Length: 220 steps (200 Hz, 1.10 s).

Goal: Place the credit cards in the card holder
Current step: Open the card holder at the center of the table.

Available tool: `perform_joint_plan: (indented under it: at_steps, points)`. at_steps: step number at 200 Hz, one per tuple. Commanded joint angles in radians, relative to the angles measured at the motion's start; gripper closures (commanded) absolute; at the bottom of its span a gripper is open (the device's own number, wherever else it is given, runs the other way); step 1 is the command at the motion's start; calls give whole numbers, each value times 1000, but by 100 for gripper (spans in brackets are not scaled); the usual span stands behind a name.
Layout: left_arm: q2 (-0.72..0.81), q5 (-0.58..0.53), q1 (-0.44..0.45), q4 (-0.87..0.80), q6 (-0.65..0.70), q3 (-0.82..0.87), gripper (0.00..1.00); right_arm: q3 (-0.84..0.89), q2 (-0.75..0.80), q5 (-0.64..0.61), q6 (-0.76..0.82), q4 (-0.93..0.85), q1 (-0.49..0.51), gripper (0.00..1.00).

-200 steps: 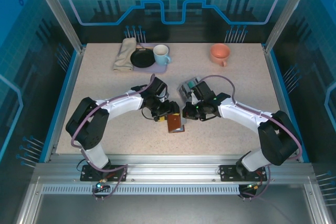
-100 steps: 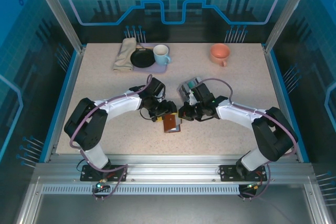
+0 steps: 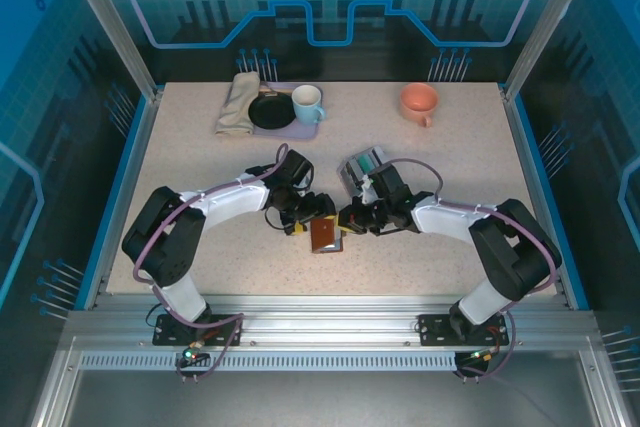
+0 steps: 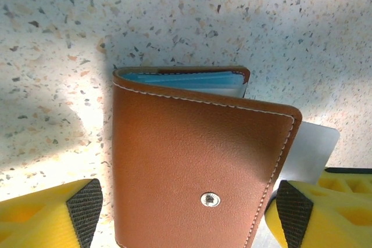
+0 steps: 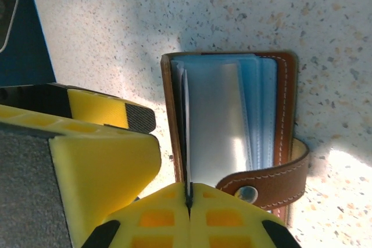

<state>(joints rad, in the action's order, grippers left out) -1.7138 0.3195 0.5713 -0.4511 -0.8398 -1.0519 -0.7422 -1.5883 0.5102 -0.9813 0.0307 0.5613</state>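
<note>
Now wider apart: L end effector (image 4: 186,204)

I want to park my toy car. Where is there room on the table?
Bare: the back edge between mug and pink cup, and the front strip between wallet and table edge. Crowded: the middle, where the left gripper straddles the wallet and the right gripper pinches a card.

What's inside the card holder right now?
Blue-grey plastic sleeves fan out inside the card holder. A thin credit card, pinched edge-on by the right fingers, runs in along one cover. The cover and sleeves hide how deep it sits and whether other cards are loaded.
</note>
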Motion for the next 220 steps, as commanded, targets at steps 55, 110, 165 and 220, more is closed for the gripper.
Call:
perform_joint_plan:
  at_steps: [55,110,165,220]
  points:
    - [-5,40,-7,-19,11,-32,12,71,-8,102,-85,191,-47,100]
    - [12,-11,-10,-47,2,-24,15,54,28,18,-19,32,-46,100]
    - [74,-72,-12,-106,59,-3,15,83,29,66,-57,133,-53,100]
    - [257,-226,140,-125,269,113,16,54,13,74,-62,132,-55,100]
